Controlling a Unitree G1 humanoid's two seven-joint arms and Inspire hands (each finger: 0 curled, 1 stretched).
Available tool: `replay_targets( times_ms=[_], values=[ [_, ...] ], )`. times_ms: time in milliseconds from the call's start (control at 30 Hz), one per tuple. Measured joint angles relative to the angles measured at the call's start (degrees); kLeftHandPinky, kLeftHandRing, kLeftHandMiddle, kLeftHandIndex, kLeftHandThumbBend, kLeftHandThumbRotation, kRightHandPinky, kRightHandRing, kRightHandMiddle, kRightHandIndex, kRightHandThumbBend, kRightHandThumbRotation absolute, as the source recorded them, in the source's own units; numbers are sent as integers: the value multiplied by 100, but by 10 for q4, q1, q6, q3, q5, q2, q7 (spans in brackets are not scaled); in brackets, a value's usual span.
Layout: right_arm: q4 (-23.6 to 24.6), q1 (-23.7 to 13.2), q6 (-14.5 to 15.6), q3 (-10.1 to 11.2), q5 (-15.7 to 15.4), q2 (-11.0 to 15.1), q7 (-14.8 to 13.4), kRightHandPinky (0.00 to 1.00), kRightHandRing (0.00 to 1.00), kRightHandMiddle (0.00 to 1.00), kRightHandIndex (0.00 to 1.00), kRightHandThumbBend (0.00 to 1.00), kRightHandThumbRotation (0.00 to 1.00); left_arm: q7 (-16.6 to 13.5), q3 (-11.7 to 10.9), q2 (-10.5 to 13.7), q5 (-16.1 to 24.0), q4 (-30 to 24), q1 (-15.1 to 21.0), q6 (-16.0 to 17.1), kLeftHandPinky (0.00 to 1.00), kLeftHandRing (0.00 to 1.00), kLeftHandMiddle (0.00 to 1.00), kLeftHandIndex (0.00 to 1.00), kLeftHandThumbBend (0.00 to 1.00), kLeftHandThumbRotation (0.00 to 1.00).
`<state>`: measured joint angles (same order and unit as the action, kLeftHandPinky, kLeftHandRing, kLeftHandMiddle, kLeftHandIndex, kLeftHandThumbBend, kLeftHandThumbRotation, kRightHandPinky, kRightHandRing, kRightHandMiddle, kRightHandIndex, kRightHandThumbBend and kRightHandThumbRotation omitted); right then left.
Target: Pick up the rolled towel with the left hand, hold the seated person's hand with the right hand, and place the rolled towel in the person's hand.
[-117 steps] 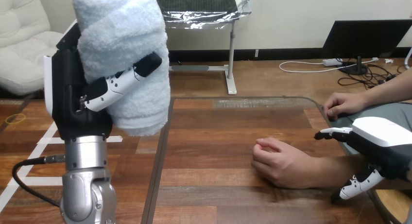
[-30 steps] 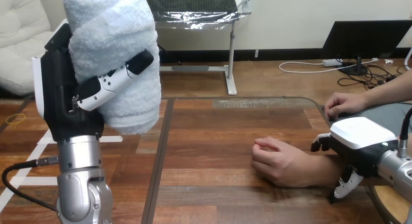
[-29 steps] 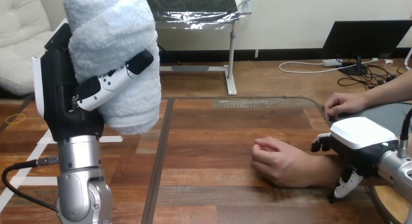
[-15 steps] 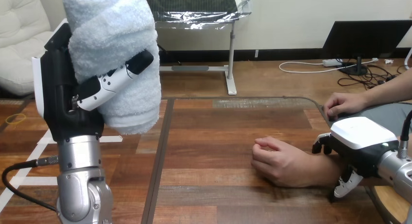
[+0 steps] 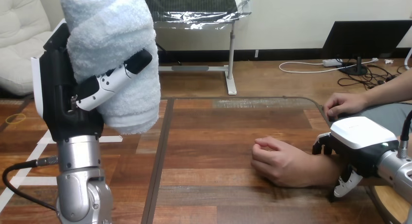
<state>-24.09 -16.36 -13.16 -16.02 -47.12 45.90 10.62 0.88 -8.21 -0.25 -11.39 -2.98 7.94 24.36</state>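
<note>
The left hand [image 5: 65,95] is holding the rolled towel [image 5: 111,54] upright and high at the view's left, out past the counter's [image 5: 214,136] left edge. Its thumb is lying across the towel's front and gripping it. The towel's lower end is hanging just beside that left edge.

A wide stretch of bare counter is lying open between the towel and the person's hand [image 5: 279,163], which is resting loosely closed, knuckles up, toward the counter's right side.

The right hand [image 5: 362,139] is sitting over the person's wrist [image 5: 325,170] near the right edge. Its fingers [image 5: 321,144] are curling down the wrist's far side and its thumb [image 5: 346,184] down the near side, clasping it. The person's other hand [image 5: 345,105] is resting at the counter's far right corner.
</note>
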Motion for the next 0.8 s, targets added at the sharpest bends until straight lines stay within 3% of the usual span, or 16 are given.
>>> replay_targets(
  times_ms=[800],
  values=[
    [1,0,1,0,2,-1,5,54,68,71,73,99,17,1,-2,0,-3,0,0,0,22,28,34,39,55,0]
  ],
)
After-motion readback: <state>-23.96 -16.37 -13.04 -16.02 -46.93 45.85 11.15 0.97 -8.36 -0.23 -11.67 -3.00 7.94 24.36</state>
